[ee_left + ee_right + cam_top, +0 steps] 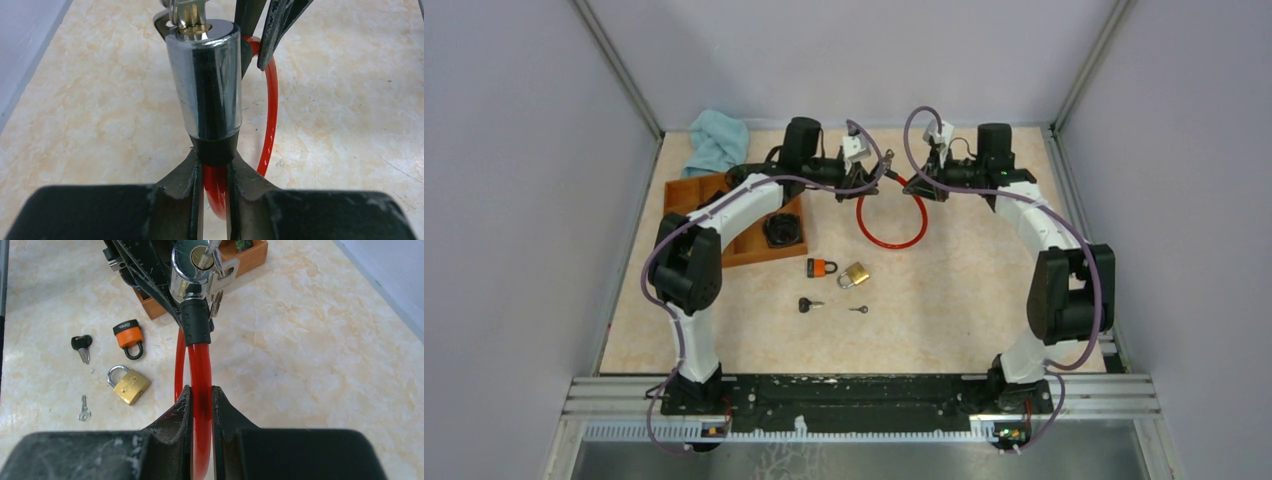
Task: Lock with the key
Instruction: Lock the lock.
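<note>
Task item: red cable lock (891,225), lifted at its head end between the two grippers at the far middle of the table (984,300); the loop hangs clear of the table surface.
Done: key (187,12) is seated in the keyway at the end face of the chrome lock cylinder (205,85); a spare key hangs from its ring beside the cylinder.
Not confirmed: whether the key is turned and whether the latch is engaged; the pictures do not show either.
Left to do (judgement): rotate the key to the locked position, then withdraw it.
Left gripper (215,165): fingers pressed against the cable right under the black collar below the cylinder; cylinder stands directly ahead of the fingertips.
Right gripper (201,402): fingers pinching the red cable further down from the collar; cylinder and key lie ahead, apart from the fingertips.
Key access: neither gripper touches the key.
Other items: orange padlock (127,337), brass padlock (129,384) and two loose keys on the table, not in use.
</note>
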Robot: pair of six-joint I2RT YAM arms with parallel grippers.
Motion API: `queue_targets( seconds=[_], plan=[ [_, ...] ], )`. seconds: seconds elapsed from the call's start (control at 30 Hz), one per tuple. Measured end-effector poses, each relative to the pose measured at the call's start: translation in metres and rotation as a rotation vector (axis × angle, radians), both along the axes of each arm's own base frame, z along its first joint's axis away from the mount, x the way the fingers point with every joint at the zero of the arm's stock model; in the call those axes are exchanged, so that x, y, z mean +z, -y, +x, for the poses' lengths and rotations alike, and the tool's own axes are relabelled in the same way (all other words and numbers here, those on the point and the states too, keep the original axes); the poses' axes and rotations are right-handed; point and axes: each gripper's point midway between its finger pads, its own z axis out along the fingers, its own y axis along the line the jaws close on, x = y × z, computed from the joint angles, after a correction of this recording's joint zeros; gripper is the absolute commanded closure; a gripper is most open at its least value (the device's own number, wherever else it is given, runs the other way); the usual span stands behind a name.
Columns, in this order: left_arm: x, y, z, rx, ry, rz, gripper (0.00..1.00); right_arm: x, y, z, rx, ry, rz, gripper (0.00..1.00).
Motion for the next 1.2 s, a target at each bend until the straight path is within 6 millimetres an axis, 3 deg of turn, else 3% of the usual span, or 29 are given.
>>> queue_targets(
  seconds=[0.43, 0.83, 1.2],
  plan=[
    [0.004, -0.013, -0.009, 0.021, 0.094, 0.042, 1.0, -0.005, -0.011, -0.015, 0.034, 0.062, -0.04, 0.98],
    [-0.013, -0.028, -0.019, 0.081, 0.212, 0.16, 1.0, -0.029, -0.024, -0.023, 0.039, 0.054, -0.039, 0.98],
    [-0.015, -0.019, -0.019, 0.128, 0.289, 0.222, 1.0, -0.036, -0.015, -0.025, -0.009, 0.075, -0.069, 0.85]
  ],
)
